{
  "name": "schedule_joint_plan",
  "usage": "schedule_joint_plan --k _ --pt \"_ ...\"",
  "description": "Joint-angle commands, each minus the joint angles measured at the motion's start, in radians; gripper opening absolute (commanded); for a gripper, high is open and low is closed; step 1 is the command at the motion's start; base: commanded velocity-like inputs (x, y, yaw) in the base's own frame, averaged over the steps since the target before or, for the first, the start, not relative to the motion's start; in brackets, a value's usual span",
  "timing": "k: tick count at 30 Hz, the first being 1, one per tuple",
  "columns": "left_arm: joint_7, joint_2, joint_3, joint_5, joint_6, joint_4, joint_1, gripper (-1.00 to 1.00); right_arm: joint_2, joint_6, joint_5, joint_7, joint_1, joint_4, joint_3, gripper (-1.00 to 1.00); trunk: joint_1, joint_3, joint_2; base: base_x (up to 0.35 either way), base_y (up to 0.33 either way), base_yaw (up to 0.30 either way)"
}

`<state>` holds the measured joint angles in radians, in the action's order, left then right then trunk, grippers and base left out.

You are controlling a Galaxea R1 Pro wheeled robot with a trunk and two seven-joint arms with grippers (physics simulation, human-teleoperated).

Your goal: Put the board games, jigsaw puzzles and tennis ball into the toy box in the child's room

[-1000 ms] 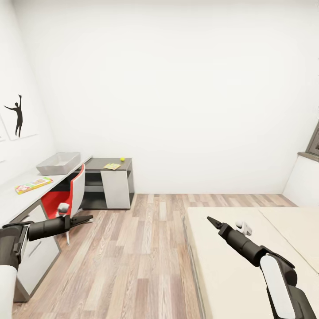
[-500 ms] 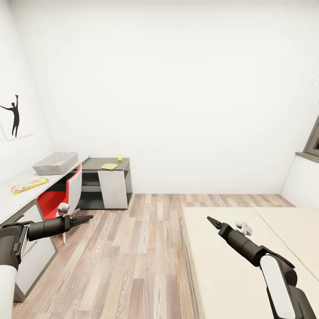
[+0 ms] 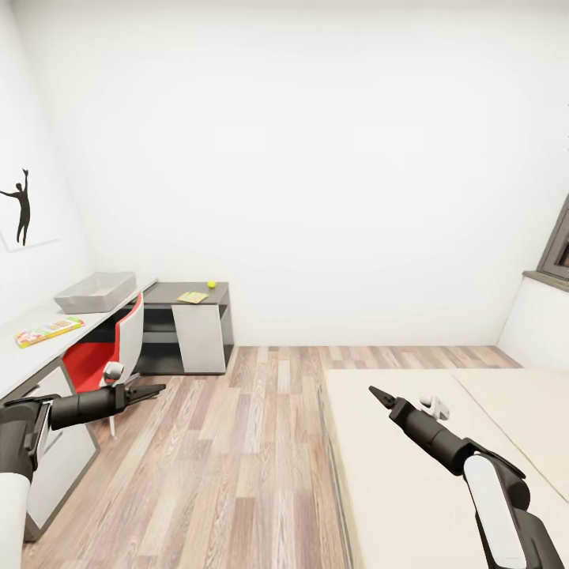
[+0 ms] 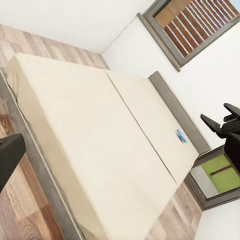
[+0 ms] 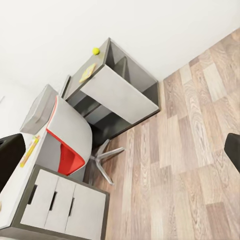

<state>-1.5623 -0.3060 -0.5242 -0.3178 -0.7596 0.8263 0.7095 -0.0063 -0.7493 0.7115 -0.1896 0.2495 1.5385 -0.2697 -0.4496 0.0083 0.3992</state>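
The grey toy box [image 3: 95,291] [image 5: 40,107] sits on the pale table [image 3: 24,352] at the far left, with a long colourful board game [image 3: 49,330] [image 5: 30,150] nearer me. On the dark lower section lie a jigsaw puzzle [image 3: 192,297] [image 5: 87,71] and the tennis ball [image 3: 211,284] [image 5: 95,50]. A small blue board game [image 4: 181,136] lies on the bed [image 3: 411,458] [image 4: 90,130] near its headboard. My left gripper [image 3: 160,388] hovers open over the floor by the chair. My right gripper [image 3: 373,391] is open above the bed's near corner. Both hold nothing.
A red-and-white swivel chair [image 3: 118,340] [image 5: 70,142] stands tucked at the table beside the white drawers [image 5: 65,205]. Wood-plank floor [image 3: 237,458] runs between table and bed. A silhouette picture [image 3: 22,207] hangs on the left wall, and a window [image 3: 557,245] is at the right.
The whole view has shifted: table, toy box and wall picture have drifted left in the picture. Both arms keep the same pose, grippers unchanged.
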Motion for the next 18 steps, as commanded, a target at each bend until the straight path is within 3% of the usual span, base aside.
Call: schedule_joint_plan --k 1,18 --pt "-0.008 0.001 -0.003 -0.01 -0.011 0.001 0.001 1.0 0.0 -0.005 -0.003 -0.005 0.0 0.0 -0.002 1.0 0.0 0.0 0.001 0.0 0.0 -0.004" --pt "-0.008 0.001 -0.003 -0.01 -0.01 0.0 0.001 1.0 0.0 -0.005 -0.003 -0.006 0.0 0.0 -0.002 1.0 0.0 0.0 0.001 -0.018 0.0 0.0"
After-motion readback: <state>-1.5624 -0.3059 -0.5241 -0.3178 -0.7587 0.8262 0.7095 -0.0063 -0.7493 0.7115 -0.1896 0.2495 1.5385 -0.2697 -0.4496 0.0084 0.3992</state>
